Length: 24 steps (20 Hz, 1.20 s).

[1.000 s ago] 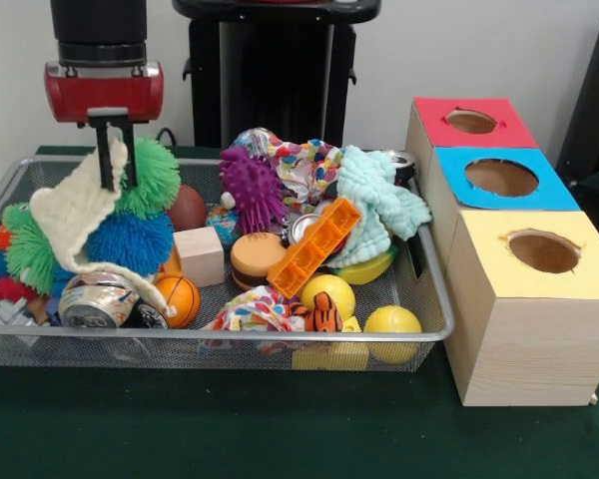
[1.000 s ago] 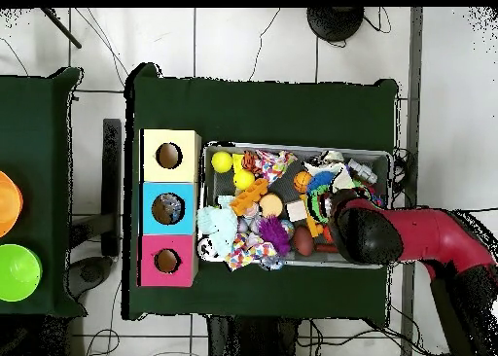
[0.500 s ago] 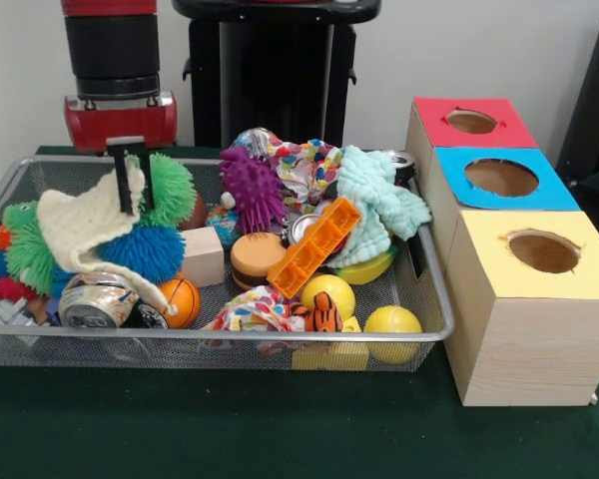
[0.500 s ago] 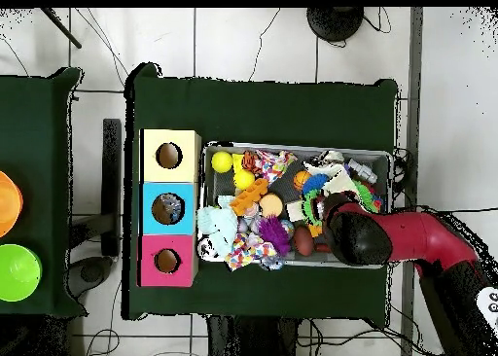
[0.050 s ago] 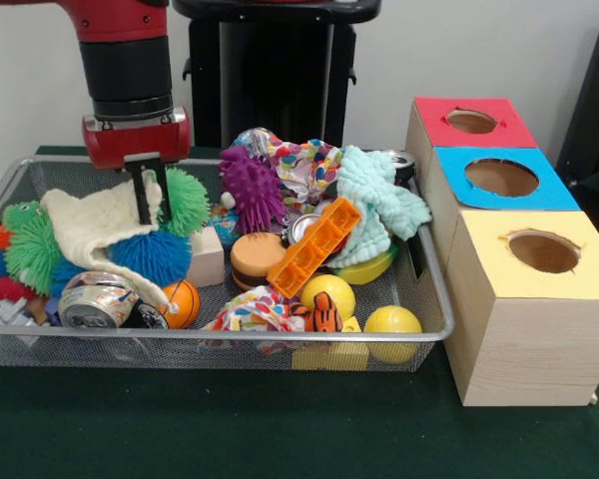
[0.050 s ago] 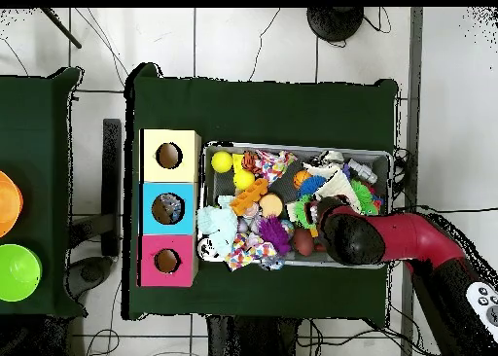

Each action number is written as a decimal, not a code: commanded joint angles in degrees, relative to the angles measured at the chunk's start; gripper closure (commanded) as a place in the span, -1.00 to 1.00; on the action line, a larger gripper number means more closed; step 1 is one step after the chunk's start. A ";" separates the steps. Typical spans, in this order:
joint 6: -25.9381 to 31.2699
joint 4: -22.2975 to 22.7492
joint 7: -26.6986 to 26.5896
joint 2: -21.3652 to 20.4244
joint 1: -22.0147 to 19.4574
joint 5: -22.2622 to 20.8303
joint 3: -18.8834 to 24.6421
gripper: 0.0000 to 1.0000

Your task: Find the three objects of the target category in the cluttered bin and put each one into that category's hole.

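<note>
Red and black arm point(image 5: 127, 60) hanging straight down over the left part of the wire bin point(image 5: 419, 261), wrist vertical, red collar just above the pile. Claw point(image 5: 147, 192) pointing down, black fingers point(image 5: 140, 190) pinched on the upper edge of a cream knitted cloth point(image 5: 95, 228), fingertips half hidden in its folds. Cloth draped down and left from the claw across a blue fuzzy ball point(image 5: 152, 254) and beside a green fuzzy ball point(image 5: 186, 200), its lower end trailing toward a dented can point(image 5: 95, 299) and a small orange basketball point(image 5: 182, 297). Right of the claw: a wooden block point(image 5: 207, 255), a purple spiky toy point(image 5: 250, 186), a toy burger point(image 5: 254, 257), an orange plastic grid point(image 5: 314, 246), a pale mint cloth point(image 5: 377, 204), a patterned cloth point(image 5: 301, 160) behind, and two yellow balls point(image 5: 391, 325) by the front rim. On the bench point(image 5: 280, 429), touching the bin's right side, a row of three wooden boxes with round holes on top: red box point(image 5: 471, 122) farthest back, blue box point(image 5: 502, 178) in the middle, yellow box point(image 5: 539, 251) nearest. From overhead, arm point(image 6: 409, 237) reaching in from the bin's right side, its bulk covering the claw, cream cloth point(image 6: 339, 187) showing just beyond it.
</note>
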 commanded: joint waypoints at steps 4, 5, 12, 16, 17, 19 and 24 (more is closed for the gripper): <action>0.76 -3.73 -6.05 2.75 -2.90 -0.89 2.25 -1.00; 2.74 -4.22 -6.20 1.98 -1.66 -1.05 1.28 -1.00; 5.57 -2.02 -5.22 -2.68 -0.99 1.09 1.43 -1.00; 7.78 0.91 -5.60 -7.84 -1.41 3.77 2.48 -1.00; 8.49 2.06 -5.89 -9.49 -1.77 4.72 2.83 -1.00; 8.98 5.42 -5.97 -13.84 -2.70 6.70 3.35 -1.00; 9.18 13.70 -5.40 -23.18 -4.08 11.93 4.34 -1.00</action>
